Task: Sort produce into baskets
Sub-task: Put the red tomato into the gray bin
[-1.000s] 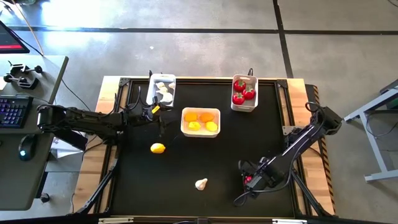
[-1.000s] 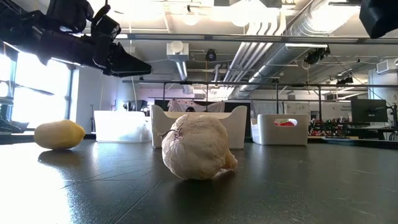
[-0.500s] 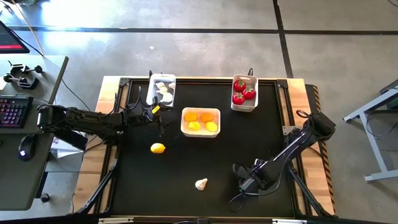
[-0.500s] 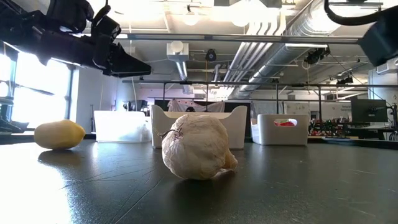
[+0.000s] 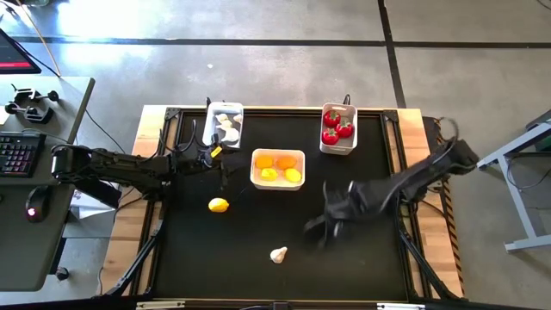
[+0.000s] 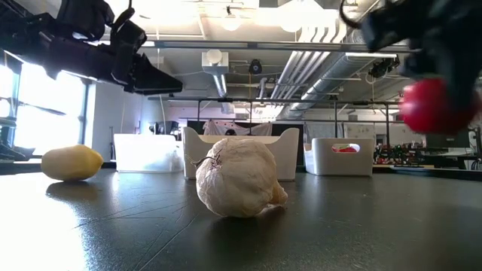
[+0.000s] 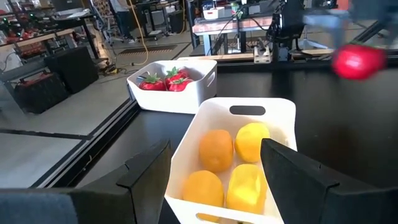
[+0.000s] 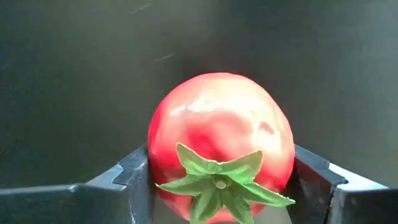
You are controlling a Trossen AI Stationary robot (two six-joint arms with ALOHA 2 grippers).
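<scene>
My right gripper [image 5: 331, 221] is shut on a red round fruit [image 8: 221, 140] with a green top, above the table right of its middle. The fruit also shows in the low view [image 6: 433, 105]. My left gripper [image 5: 219, 164] hovers open beside the middle basket [image 5: 277, 169], which holds yellow and orange pieces. A narrow basket [image 5: 225, 123] at the far left holds garlic bulbs. Another [image 5: 337, 129] at the far right holds red fruits. A lemon [image 5: 219, 205] and a garlic bulb [image 5: 278, 255] lie loose on the table. My right gripper pinches the red fruit by its two opposite sides [image 8: 155, 155] between its two fingers [image 8: 134, 171]. The fingers come from above and point down. The fruit sits upright with its green top [image 8: 217, 180] facing up toward the wrist, lifted clear of the table.
The black tabletop [image 5: 258, 275] has wooden strips along its left and right edges. A desk with a keyboard and mouse [image 5: 34, 202] stands left of the table. The loose garlic bulb [image 6: 239, 177] lies near the front edge.
My right gripper has gone from the table's near right part toward the far edge and the middle, rising a little and rolling about its own axis. The red fruit has travelled with it, clear of the table. The left arm has kept still.
</scene>
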